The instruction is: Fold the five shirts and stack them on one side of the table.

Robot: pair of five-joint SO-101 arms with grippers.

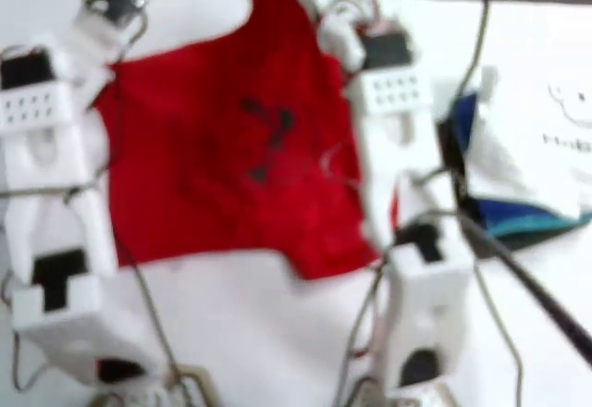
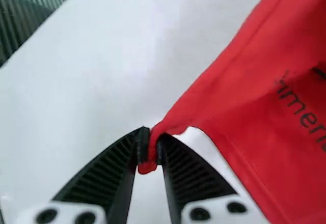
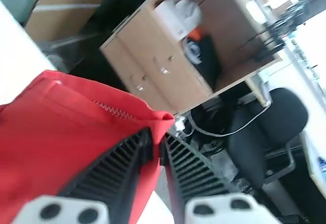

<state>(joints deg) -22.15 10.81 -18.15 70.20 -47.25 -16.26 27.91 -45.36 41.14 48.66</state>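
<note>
A red shirt (image 1: 222, 139) with dark print hangs stretched between both arms above the white table (image 1: 277, 324), its lower hem resting near the table's middle. My left gripper (image 2: 149, 150) is shut on a corner of the red shirt (image 2: 265, 96); in the high view it sits at the far left (image 1: 116, 5). Its counterpart, my right gripper (image 3: 155, 145), is shut on a stitched edge of the red shirt (image 3: 61, 132) and is raised at the far centre (image 1: 324, 5).
A pile of folded shirts (image 1: 518, 166), white on top and blue beneath, lies on the table's right side. Cables (image 1: 490, 240) run past both arm bases. Behind the table stand a wooden cabinet (image 3: 168, 61) and an office chair (image 3: 270, 132).
</note>
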